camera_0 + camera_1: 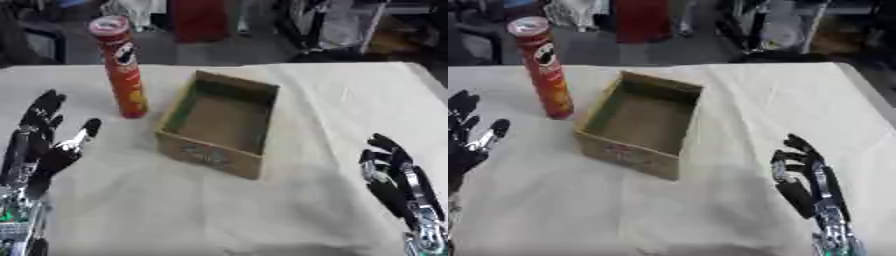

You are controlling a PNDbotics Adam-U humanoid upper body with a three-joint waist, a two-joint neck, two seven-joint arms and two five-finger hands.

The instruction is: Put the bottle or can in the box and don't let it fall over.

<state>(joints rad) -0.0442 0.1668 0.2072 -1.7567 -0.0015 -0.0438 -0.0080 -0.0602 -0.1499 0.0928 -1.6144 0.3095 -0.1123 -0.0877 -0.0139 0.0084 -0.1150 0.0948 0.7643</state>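
Counter (289,95): cloth-covered, slightly wrinkled.
Box (219,123): open cardboard, empty, near centre.
Can (122,67): tall red tube, upright, just left of the box, untouched; a high or glancing contact would likely topple it.
Left hand (39,145): fingers spread, holding nothing, lower left.
Right hand (807,185): fingers relaxed, idle, lower right.

**A:** What surface is everything on?

**B:** A table covered in a wrinkled off-white cloth (306,100).

**A:** And what sits on it?

**B:** A tall red cylindrical snack can with a pale lid (122,70) stands upright, beyond the fingertips of the robot's left hand (39,145). Just beside the can, on the side toward the right hand (807,185), rests an open brown cardboard box (219,127), well apart from both hands.
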